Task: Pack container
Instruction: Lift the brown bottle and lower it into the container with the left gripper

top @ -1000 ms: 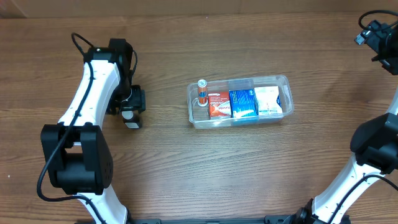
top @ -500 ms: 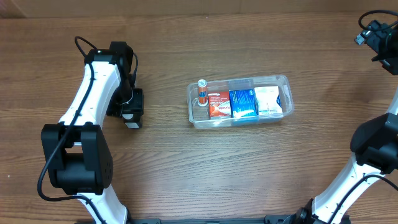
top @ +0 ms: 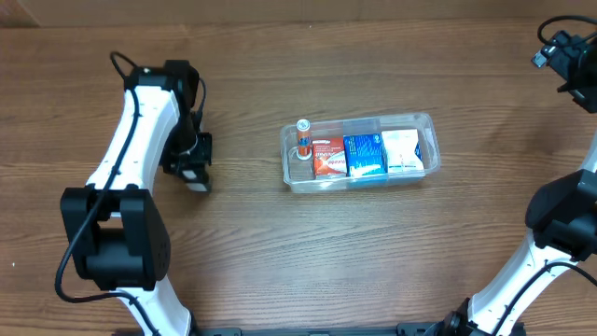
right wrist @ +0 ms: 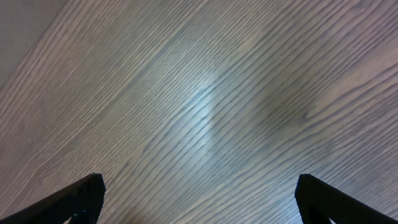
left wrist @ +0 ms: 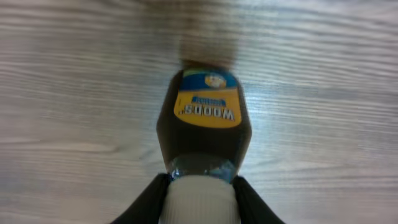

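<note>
The clear container (top: 360, 185) lies mid-table. It holds a small orange-labelled bottle (top: 303, 133), a red box (top: 328, 156), a blue box (top: 365, 155) and a white box (top: 403, 150). To its left a dark bottle (left wrist: 207, 118) with a yellow and blue label is held upright. My left gripper (left wrist: 200, 202) is shut on the bottle's white ribbed cap (left wrist: 200, 194), one black finger (left wrist: 146, 202) on each side. From overhead the left gripper (top: 191, 161) covers most of the bottle (top: 199, 183). My right gripper (right wrist: 199, 205) is open over bare wood at the far right back.
The right arm (top: 564, 51) reaches over the table's back right corner, its base at the front right. The left arm (top: 140, 121) runs from the front left toward the back. Bare wood lies between the bottle and the container.
The left gripper's jaws have closed onto the bottle's cap, and the wrist has shifted slightly. The right arm has not moved.
</note>
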